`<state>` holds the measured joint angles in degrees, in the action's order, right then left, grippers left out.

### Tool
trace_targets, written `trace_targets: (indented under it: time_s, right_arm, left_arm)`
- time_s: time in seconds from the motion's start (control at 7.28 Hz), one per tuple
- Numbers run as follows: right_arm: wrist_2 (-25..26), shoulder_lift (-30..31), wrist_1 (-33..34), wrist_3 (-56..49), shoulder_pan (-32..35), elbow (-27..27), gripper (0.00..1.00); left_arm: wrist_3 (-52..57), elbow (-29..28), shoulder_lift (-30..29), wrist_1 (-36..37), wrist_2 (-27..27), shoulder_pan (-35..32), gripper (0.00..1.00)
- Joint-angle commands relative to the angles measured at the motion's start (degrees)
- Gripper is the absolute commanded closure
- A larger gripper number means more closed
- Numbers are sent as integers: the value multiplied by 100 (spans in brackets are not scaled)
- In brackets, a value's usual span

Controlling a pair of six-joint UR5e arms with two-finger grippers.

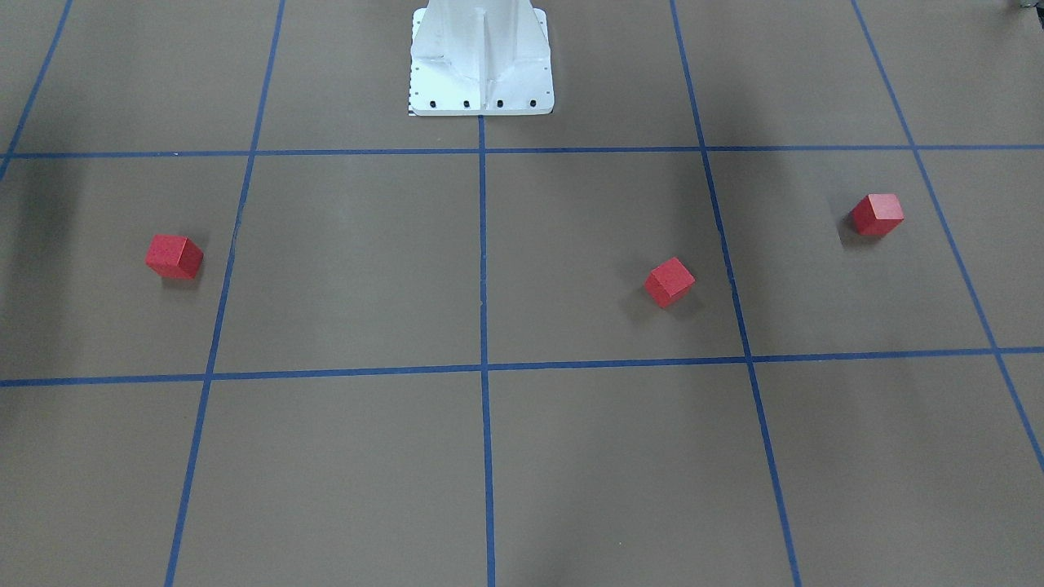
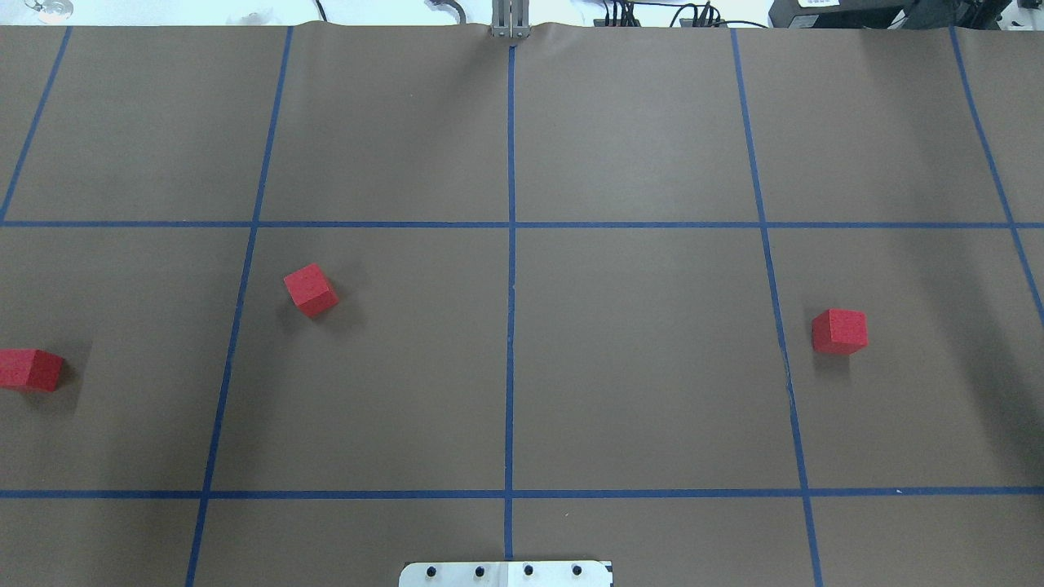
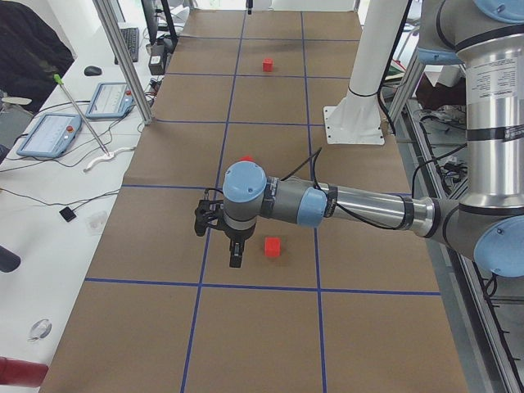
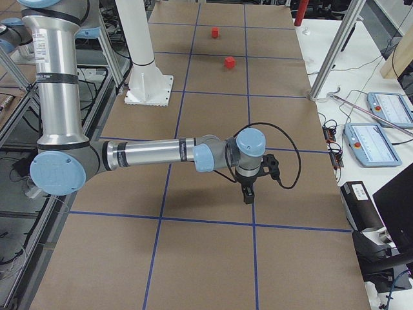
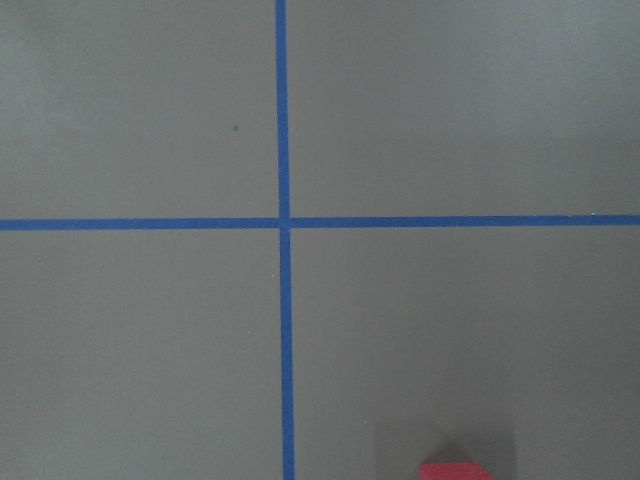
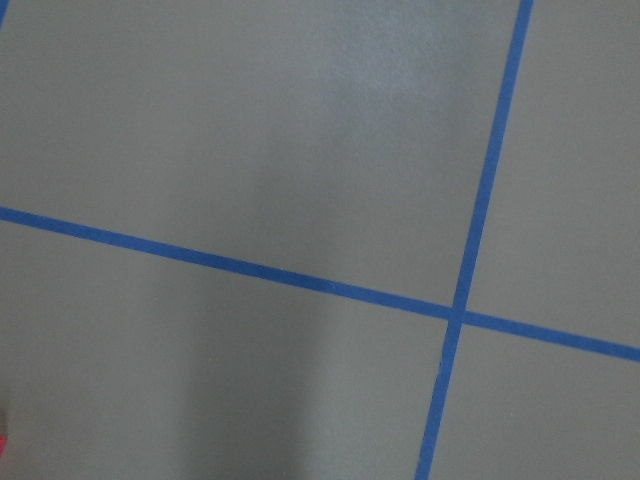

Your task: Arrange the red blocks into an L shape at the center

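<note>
I see the near-left red block (image 2: 311,289) left of the center (image 2: 511,359), far-left red block (image 2: 29,369) way out, right red block (image 2: 839,332) well apart, only the near-left one clearly skewed

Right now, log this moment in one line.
three small matte red cubes: scattered | center: no cube | left tool, right tool: no cube held

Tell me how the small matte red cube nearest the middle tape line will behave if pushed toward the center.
That small matte red cube sits flat on the brown table surface, so it should slide rather than roll. It lies skewed to the blue tape grid, so an off-centre push would probably spin it. Its solid look suggests it stays rigid.
</note>
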<state>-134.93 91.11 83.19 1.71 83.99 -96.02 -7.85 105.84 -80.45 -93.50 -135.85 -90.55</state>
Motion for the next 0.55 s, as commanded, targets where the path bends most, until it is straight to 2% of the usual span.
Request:
trace_targets:
  time_s: [0.0, 0.41]
  right_arm:
    - [11, 206, -301, 5, 12, -101, 0]
    - [-7, 197, -303, 13, 3, -66, 0]
  left_arm:
    - [55, -184, 204, -28, 6, 20, 0]
    - [12, -318, 240, -63, -134, 11, 0]
